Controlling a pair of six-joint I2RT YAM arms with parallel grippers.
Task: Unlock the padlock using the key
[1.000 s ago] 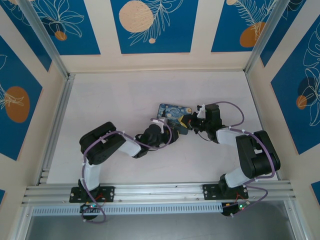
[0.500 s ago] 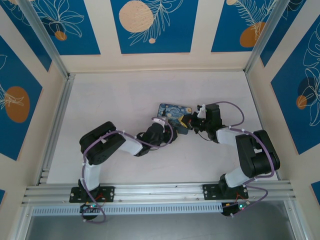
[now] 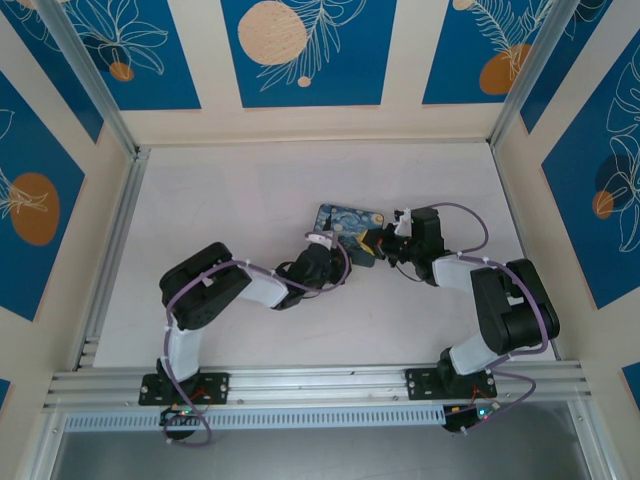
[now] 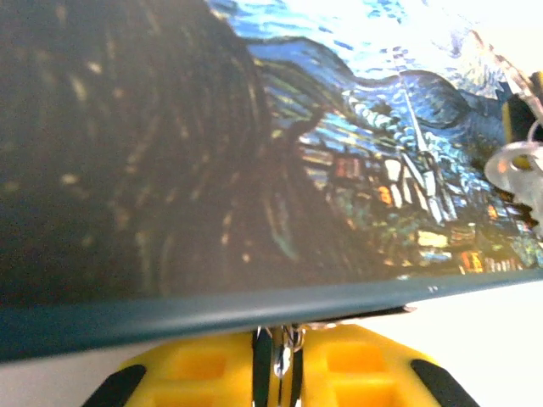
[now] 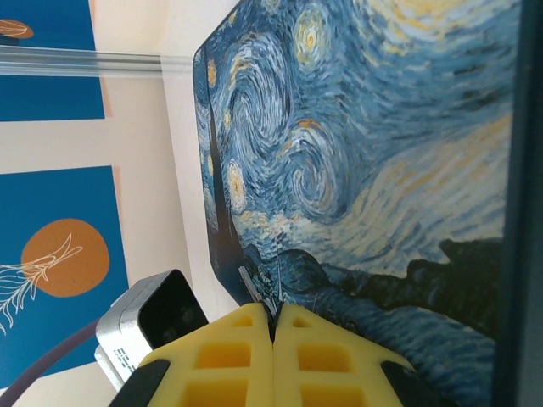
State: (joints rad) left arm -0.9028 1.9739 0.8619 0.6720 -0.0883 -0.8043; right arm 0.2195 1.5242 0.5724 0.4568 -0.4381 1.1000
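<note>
Two grippers: mine, both at the painted box (image 3: 348, 222).
Left gripper (image 4: 276, 365): my pads nearly together, pinching thin metal, seemingly the padlock (image 4: 284, 343), under the box's edge.
Right gripper (image 5: 273, 326): closed, pads touching.
Key (image 4: 513, 165): silvery piece at the box's right edge.

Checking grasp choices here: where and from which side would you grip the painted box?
Likely the thin rim, approached low from the near side: the box lies flat on the table, so its broad painted top offers nothing to pinch.
</note>
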